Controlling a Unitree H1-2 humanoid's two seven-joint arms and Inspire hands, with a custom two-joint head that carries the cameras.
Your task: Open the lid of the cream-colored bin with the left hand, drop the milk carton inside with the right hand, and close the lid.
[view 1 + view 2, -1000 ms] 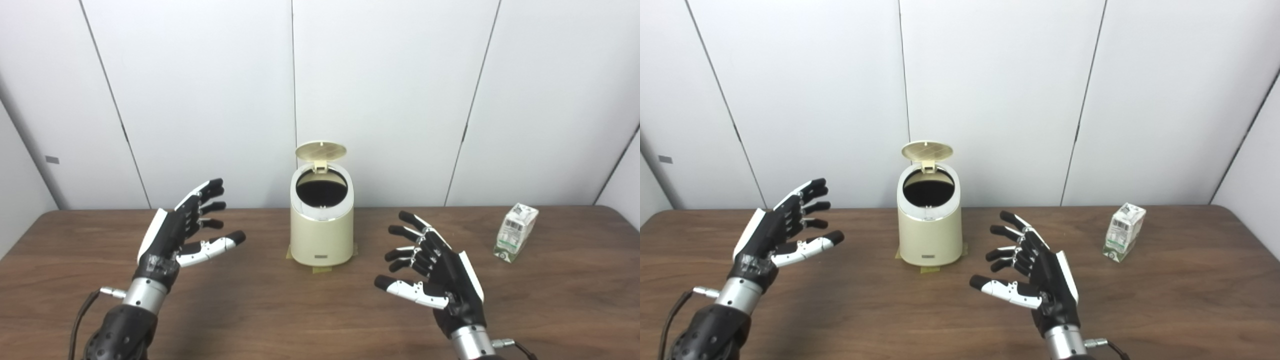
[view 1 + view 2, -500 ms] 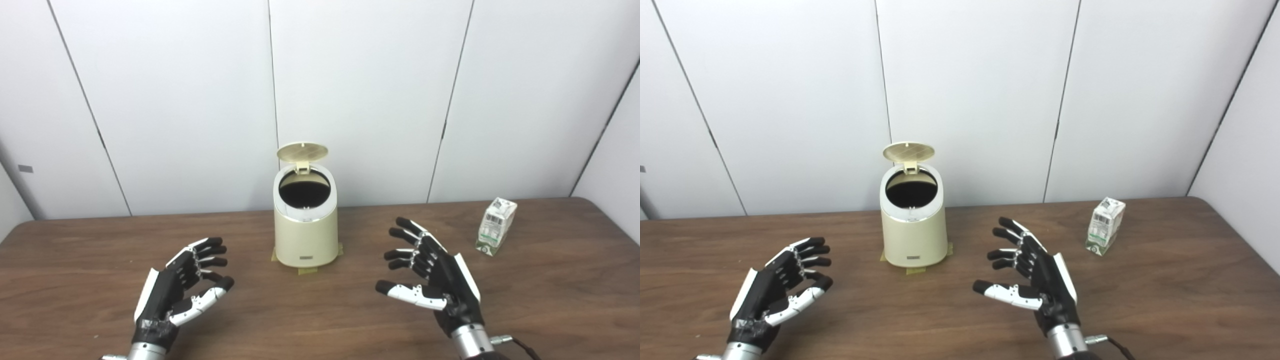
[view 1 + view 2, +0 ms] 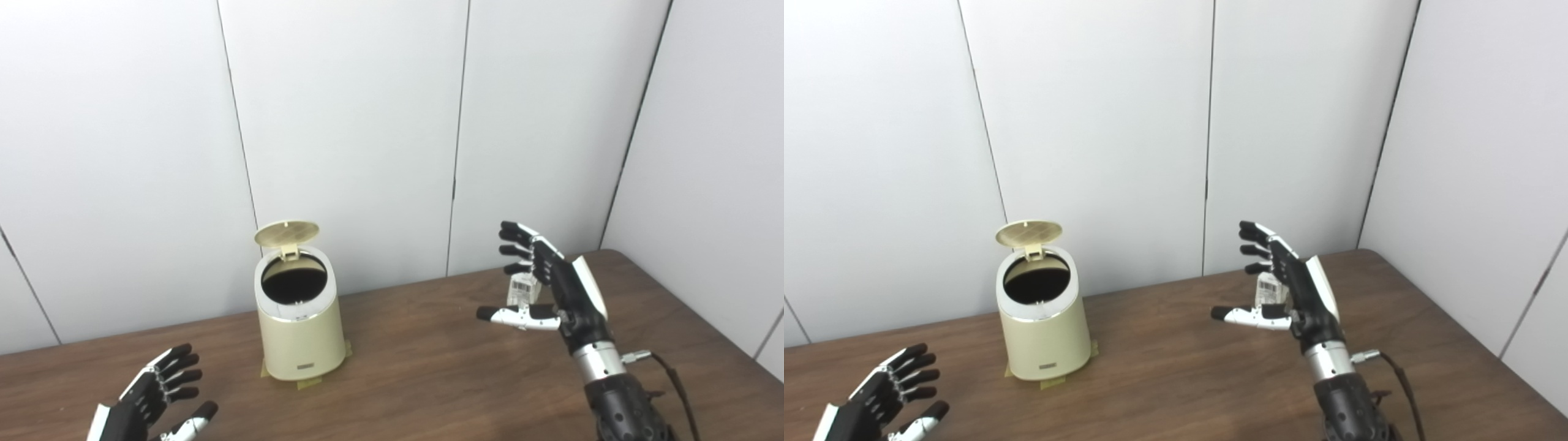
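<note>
We judge the step in hand to be the reach for the milk carton (image 3: 522,288), since the lid (image 3: 286,233) of the cream-colored bin (image 3: 300,331) already stands up on its far hinge and the dark mouth is bare. Our right hand (image 3: 554,285) hangs above the table (image 3: 429,380) with fingers spread and thumb stuck out to the left, holding nothing, and it sits in front of the carton so that only a sliver of white panel with a barcode shows between fingers and thumb. We cannot tell whether any finger touches the carton yet. To do this well we should bring the palm round the carton's right side, let the thumb settle on one broad face and the fingers on the opposite one, and close gently around the middle of the body, because a thin paper box will probably crush or skid if we squeeze hard or catch only a corner. We should lift it straight up before swinging left toward the bin. The carton stands on the far right part of the table, well apart from the bin, which sits left of centre on patches of tape. Our left hand (image 3: 150,407) rests low at the near left edge, fingers spread and empty, clear of the bin.
</note>
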